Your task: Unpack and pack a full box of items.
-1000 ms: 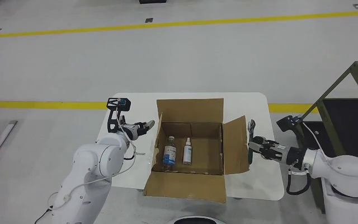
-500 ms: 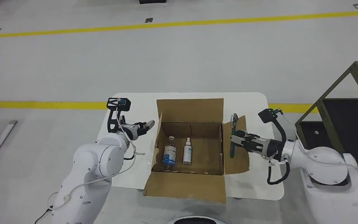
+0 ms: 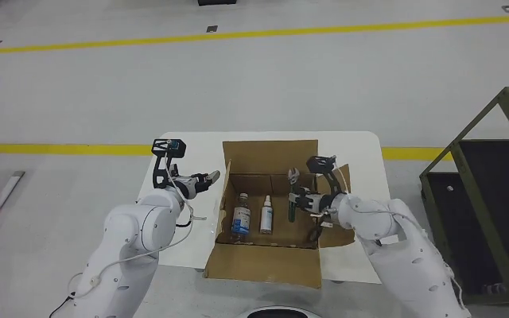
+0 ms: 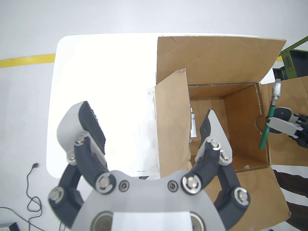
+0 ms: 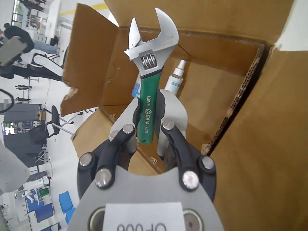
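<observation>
Down in the box [image 3: 270, 157] lie a water bottle [image 3: 241, 219] and spray bottle [image 3: 266, 215].

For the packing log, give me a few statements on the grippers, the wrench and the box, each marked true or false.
1. The right gripper holds a wrench. True.
2. The left gripper holds a bottle. False: it is open with nothing in it, beside the box.
3. Two bottles lie in the box. True.
4. The wrench lies on the box floor. False: it is held up over the inside of the box.
5. The box flaps are shut. False: they are folded open.
</observation>
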